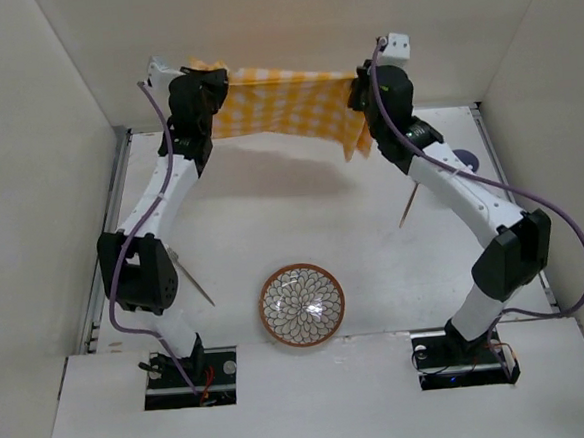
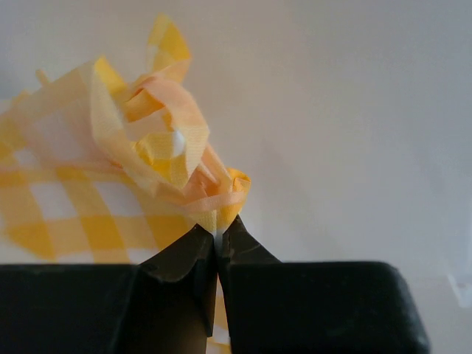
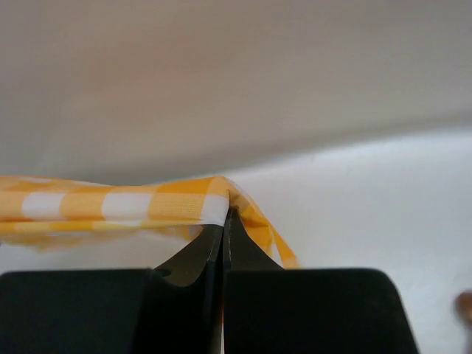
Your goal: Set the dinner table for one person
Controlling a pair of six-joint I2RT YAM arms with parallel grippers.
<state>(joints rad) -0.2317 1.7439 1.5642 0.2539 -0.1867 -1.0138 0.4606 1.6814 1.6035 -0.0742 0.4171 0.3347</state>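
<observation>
A yellow-and-white checked cloth hangs stretched in the air over the far part of the white dinner table. My left gripper is shut on its left corner, which bunches up above the jaws in the left wrist view. My right gripper is shut on its right corner, seen folded over the tips in the right wrist view. A patterned bowl with a brown rim sits on the table near the front middle.
One fork lies left of the bowl, a thin wooden handle lies under the right arm. A dark round object shows partly behind the right arm. White walls enclose the table on the left, right and back.
</observation>
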